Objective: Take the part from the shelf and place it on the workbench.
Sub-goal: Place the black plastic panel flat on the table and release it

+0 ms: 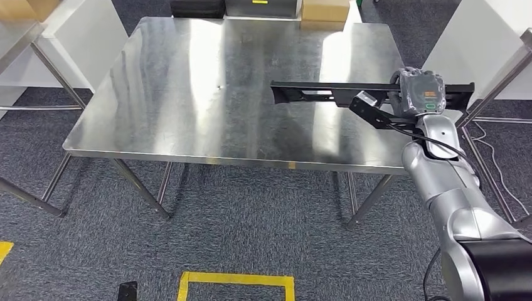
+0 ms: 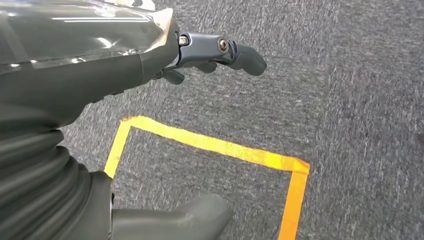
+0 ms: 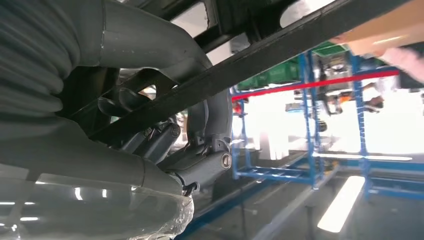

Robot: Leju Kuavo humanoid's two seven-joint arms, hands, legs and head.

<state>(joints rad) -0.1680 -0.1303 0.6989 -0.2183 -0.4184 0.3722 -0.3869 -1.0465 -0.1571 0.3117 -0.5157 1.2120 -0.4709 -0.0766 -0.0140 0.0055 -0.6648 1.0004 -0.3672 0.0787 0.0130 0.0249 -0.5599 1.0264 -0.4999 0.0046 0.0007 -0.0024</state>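
Observation:
The part (image 1: 332, 94) is a long black bar-shaped frame, held level above the right half of the steel workbench (image 1: 188, 94). My right hand (image 1: 421, 92) grips it near its right end. In the right wrist view the thumb and dark fingers (image 3: 200, 165) wrap around the black bar (image 3: 280, 50). My left hand (image 2: 200, 55) hangs over grey carpet, fingers loosely apart with nothing in them.
White shelving stands to the left (image 1: 37, 44) and right (image 1: 495, 50) of the workbench. Cardboard box (image 1: 324, 12) and dark cases (image 1: 197, 7) sit behind its far edge. Yellow floor tape (image 1: 235, 281) marks a square on the carpet in front.

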